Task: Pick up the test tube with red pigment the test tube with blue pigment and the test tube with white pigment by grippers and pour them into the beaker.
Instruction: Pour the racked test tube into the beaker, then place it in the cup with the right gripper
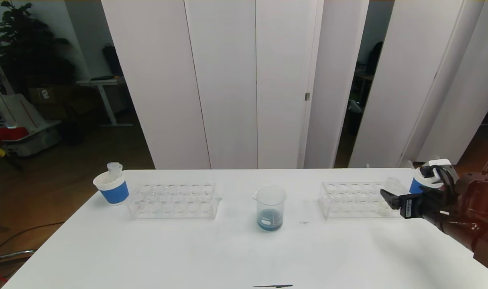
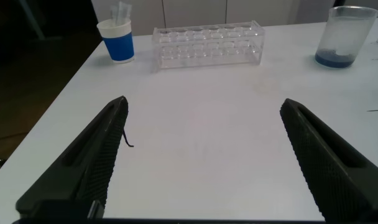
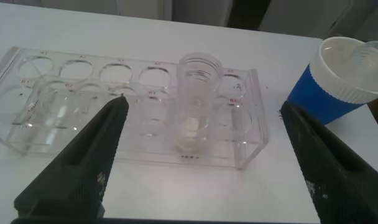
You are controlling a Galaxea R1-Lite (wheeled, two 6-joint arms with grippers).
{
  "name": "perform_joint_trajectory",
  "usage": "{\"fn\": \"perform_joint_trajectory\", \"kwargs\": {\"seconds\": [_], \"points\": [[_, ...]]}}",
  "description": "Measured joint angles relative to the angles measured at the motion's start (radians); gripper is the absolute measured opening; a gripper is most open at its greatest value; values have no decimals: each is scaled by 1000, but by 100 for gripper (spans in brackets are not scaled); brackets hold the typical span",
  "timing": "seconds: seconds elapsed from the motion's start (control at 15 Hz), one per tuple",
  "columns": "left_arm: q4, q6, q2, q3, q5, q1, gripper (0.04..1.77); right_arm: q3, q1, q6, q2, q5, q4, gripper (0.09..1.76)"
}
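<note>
Right gripper (image 3: 198,134) wide open at 3 o'clock, squared on white tube (image 3: 192,109) upright in rack (image 3: 27,99) for a side grab; beaker (image 1: 269,207) mid-table; left gripper (image 2: 204,155) open, idle.

One white table (image 1: 212,253); two clear racks, the left rack (image 1: 173,200), the right rack (image 1: 358,199); two blue-and-white paper cups, the left cup (image 1: 112,188), the right cup (image 1: 418,181); one beaker (image 1: 270,207); one test tube with white pigment (image 3: 194,99); two grippers, the left gripper (image 2: 204,162), the right gripper (image 3: 204,162)
</note>
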Motion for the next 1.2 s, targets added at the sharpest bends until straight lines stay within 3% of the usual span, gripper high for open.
{"fn": "perform_joint_trajectory", "kwargs": {"seconds": [0.4,0.73,0.8,0.87,0.93,1.0,1.07,1.13,1.2], "points": [[0,0,0,0,0,0,175,-94,11,0,117,2,-12,175],[0,0,0,0,0,0,175,-103,24,2,146,1,-55,175],[0,0,0,0,0,0,175,-104,25,3,148,0,-55,168],[0,0,0,0,0,0,175,-105,25,5,151,0,-55,146],[0,0,0,0,0,0,175,-108,24,8,155,0,-55,111],[0,0,0,0,0,0,175,-116,24,12,161,-4,-55,62],[0,0,0,0,0,0,175,-121,22,21,164,-2,-55,42],[0,0,0,0,0,1,175,-126,23,32,166,-2,-53,44],[0,0,0,0,0,0,175,-134,23,37,168,-1,-53,64]]}}
